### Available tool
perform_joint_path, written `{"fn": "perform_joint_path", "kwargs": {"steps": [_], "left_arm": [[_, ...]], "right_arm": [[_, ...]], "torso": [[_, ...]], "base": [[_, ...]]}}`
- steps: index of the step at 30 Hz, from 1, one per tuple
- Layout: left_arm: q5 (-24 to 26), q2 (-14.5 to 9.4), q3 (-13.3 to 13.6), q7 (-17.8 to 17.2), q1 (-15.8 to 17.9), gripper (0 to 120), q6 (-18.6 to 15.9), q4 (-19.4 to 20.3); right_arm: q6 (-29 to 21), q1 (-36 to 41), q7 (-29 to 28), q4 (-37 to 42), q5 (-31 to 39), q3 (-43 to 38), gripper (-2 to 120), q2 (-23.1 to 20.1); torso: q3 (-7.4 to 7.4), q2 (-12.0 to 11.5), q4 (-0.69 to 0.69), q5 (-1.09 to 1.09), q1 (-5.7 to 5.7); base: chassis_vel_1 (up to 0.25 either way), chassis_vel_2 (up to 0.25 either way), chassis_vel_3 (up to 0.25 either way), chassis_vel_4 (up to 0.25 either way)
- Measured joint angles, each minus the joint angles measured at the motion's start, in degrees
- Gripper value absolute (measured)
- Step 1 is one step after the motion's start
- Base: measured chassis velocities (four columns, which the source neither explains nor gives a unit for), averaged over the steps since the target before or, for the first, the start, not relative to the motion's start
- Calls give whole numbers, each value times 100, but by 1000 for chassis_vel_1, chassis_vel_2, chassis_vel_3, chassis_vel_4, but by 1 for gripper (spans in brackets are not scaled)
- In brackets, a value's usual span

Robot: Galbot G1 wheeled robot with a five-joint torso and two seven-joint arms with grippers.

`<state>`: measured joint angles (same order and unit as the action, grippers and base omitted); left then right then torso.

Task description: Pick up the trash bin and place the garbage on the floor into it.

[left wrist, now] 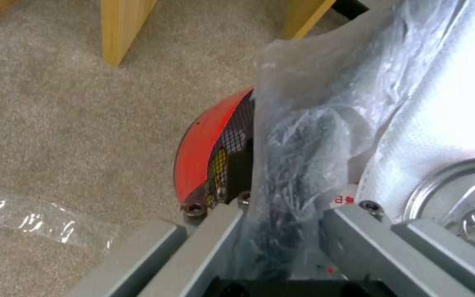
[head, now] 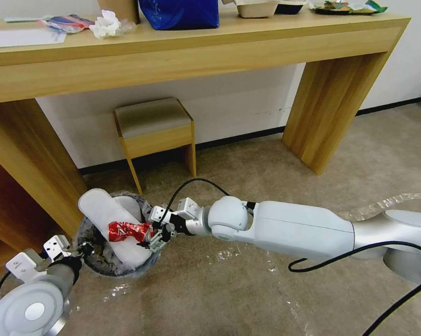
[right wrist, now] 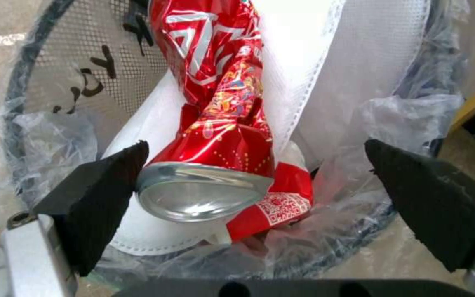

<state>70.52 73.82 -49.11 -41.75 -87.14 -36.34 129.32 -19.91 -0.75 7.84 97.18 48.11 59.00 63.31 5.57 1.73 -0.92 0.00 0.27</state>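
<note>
- Carpet [head: 247,289], beige and short-piled, runs underfoot, with shiny strips of clear tape stuck to it near the robot.
- The left hand [head: 82,249] sits low on the robot's left, clamped together on the rim and crinkled clear plastic liner of the small round red trash bin [left wrist: 202,152].
- That bin [head: 96,266] stands on the carpet beside the leg of the wooden counter [head: 28,154].
- The right hand [right wrist: 257,194] reaches over the bin's mouth with its black pads [right wrist: 105,194] spread apart; one pad touches the crushed red can [right wrist: 215,119].
- The can [head: 128,231] lies inside the bin on the long white flat insoles [head: 105,207], which poke out above the rim.
- Farther back, a small wooden stool with a grey cushion [head: 154,128] stands under the counter.
</note>
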Motion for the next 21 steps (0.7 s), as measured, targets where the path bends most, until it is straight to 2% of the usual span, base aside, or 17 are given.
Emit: {"fn": "perform_joint_path", "kwargs": {"steps": [21], "left_arm": [[5, -16, -37, -26, 16, 0, -3, -68]], "right_arm": [[25, -166, -9, 47, 54, -84, 100, 139]], "torso": [[0, 0, 0, 0, 0]], "base": [[0, 0, 0, 0]]}}
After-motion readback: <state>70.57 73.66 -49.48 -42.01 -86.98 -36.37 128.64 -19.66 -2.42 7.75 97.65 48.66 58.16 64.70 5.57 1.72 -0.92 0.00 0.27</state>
